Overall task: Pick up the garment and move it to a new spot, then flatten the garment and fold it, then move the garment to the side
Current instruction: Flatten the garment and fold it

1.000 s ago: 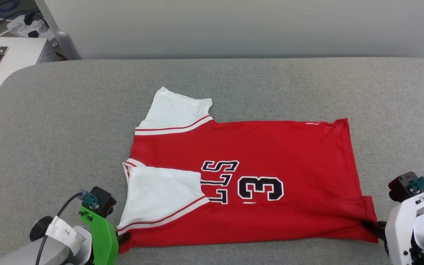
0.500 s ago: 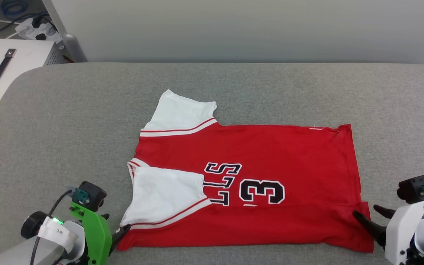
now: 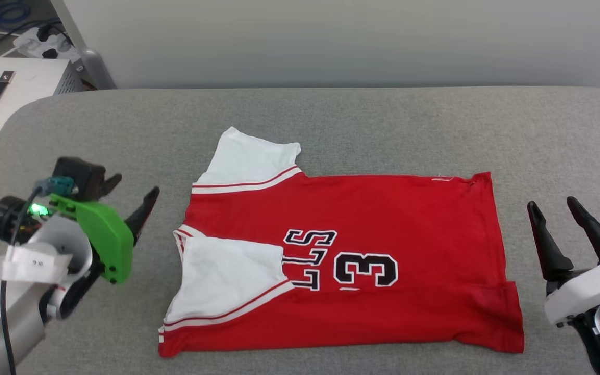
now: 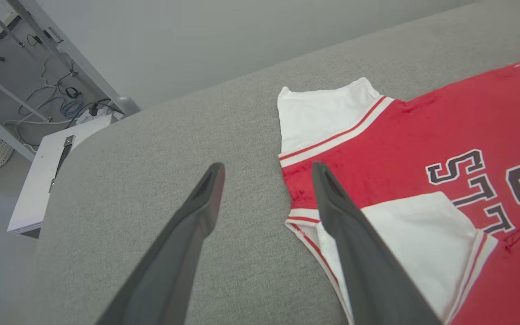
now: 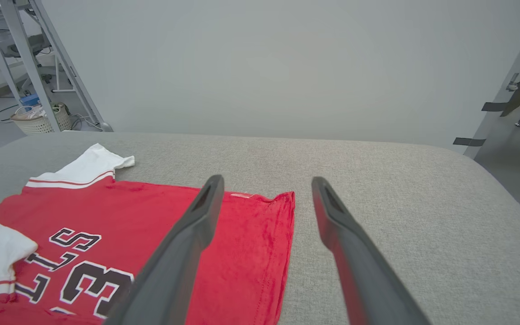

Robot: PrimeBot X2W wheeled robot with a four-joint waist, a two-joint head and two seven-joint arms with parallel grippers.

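Garment half-folded, flat at centre of surface. Left jaws and right jaws spread wide, empty, flanking it. Risk: next pinch catches only the top layer and the fold slides askew.

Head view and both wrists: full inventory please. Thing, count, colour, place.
garment: one, red with white sleeves and black lettering, partly folded, centre of the pad.
pad: one, grey fabric, under the garment.
case: one, white with black handle, beyond the pad's far left corner.
power strip: one, white, floor behind the case.
basket: one, pale woven, floor far left.
left gripper: one, dark, open, left of the garment.
right gripper: one, dark, open, right of the garment.
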